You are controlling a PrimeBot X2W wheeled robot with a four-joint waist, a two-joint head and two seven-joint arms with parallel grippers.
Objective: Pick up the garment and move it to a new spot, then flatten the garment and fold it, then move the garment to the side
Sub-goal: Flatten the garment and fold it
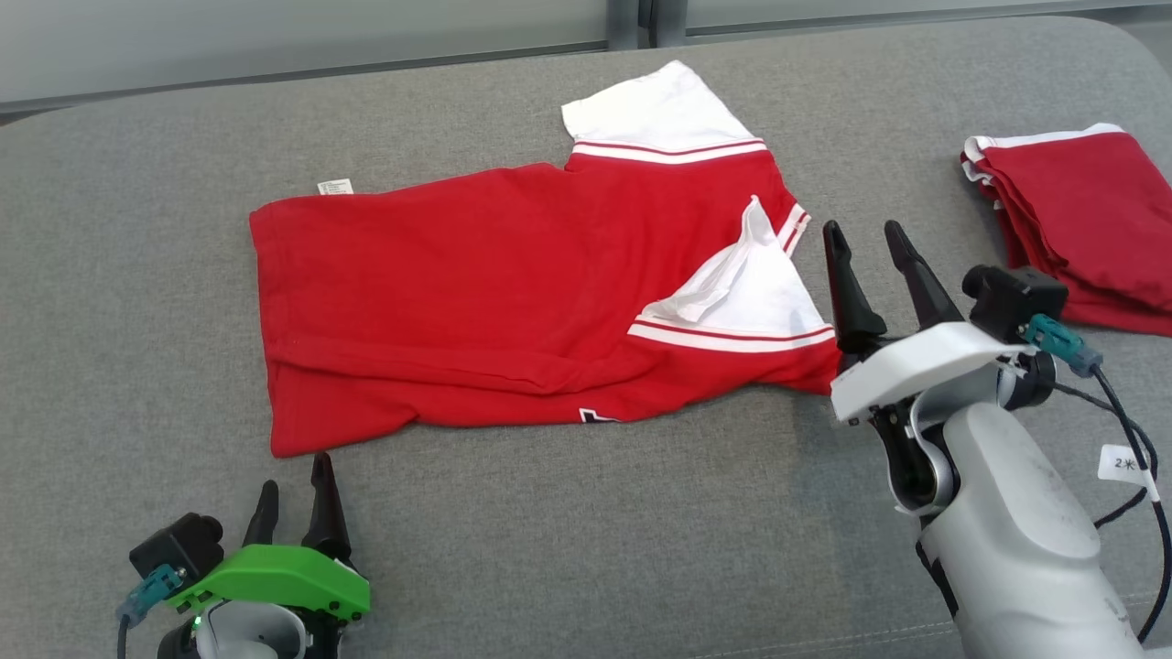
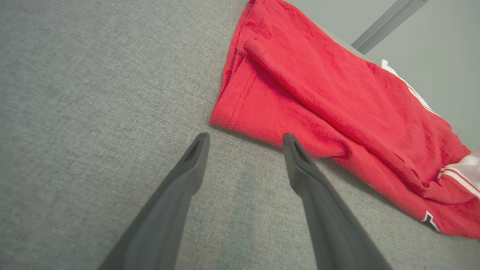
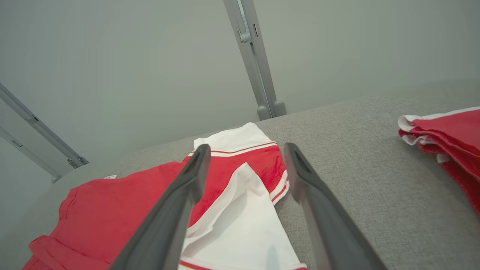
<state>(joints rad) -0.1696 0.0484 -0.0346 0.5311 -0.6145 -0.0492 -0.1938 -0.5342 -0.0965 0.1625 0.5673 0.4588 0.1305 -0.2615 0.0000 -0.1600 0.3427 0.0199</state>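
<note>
From the head, we see the shirt [image 1: 476, 302] lying spread on the grey cushion [image 1: 137, 229], hem to the left and collar end to the right. One white sleeve [image 1: 650, 114] sticks out on the far side, the other is turned in over the red body, and a label [image 1: 335, 186] peeks out at the far edge. The left pincer [image 1: 295, 473] stands wide and empty just near of the near-left corner. The right pincer [image 1: 862, 229], also wide and empty, hovers just off the shirt's right end. A pile [image 1: 1090, 220] of folded red shirts sits well apart at far right.

We judge the move and most of the flattening done. The shirt looks doubled over once, with a print [image 1: 595, 416] showing under its near edge. Further folds and the shift to the side are left.

The left wrist adds what the head cannot: the left pincer [image 2: 245, 135] has one fingertip right at the hem edge, and a ridge of loose cloth runs along the shirt [image 2: 318, 93], so it is not fully flat.

The right wrist shows the right pincer [image 3: 247, 146] above the turned-in sleeve, clear of the cloth. It also shows the wall and a metal post [image 3: 255, 60] behind the cushion, plus the pile's [image 3: 450, 135] layered edges.
</note>
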